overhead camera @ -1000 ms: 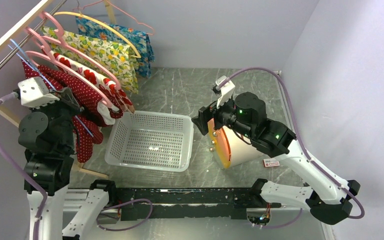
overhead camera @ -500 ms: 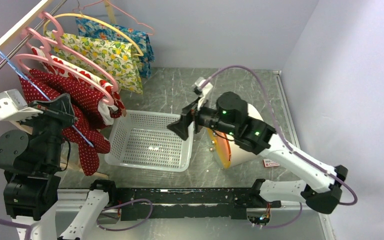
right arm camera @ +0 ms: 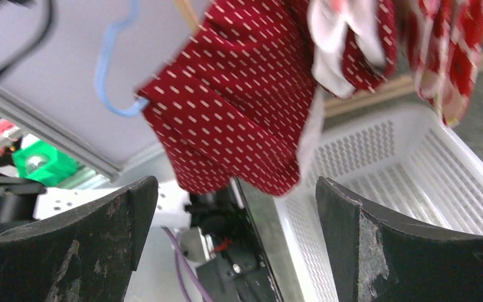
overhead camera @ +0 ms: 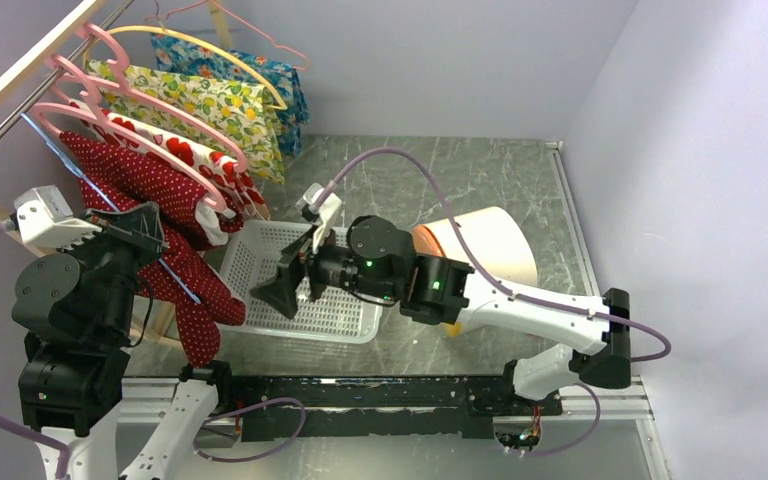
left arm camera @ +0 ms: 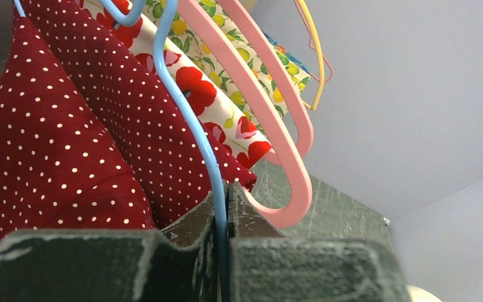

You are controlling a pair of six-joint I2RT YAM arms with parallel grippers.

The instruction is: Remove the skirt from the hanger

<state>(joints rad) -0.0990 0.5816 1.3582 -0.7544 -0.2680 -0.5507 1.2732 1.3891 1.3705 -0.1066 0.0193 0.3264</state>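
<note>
We hold the blue hanger [left arm camera: 192, 126] clamped in our left gripper [left arm camera: 223, 204], left of the white basket [overhead camera: 358, 333]. Over its rim our right gripper [right arm camera: 236, 189], jaws apart, faces the red dotted skirt [right arm camera: 239, 119] (pink hangers [left arm camera: 277, 126] crowd alongside).

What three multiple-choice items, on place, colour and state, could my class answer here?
1. Where is the right gripper? A over the white basket; B on the rail; C against the back wall.
2. What colour is the hanger in the left gripper? A pink; B blue; C yellow.
3. The right gripper is: A open; B shut on a pink hanger; C shut on the basket rim.
Key: A, it hangs above the basket; B, blue wire between shut jaws; A, fingers wide apart.
</note>
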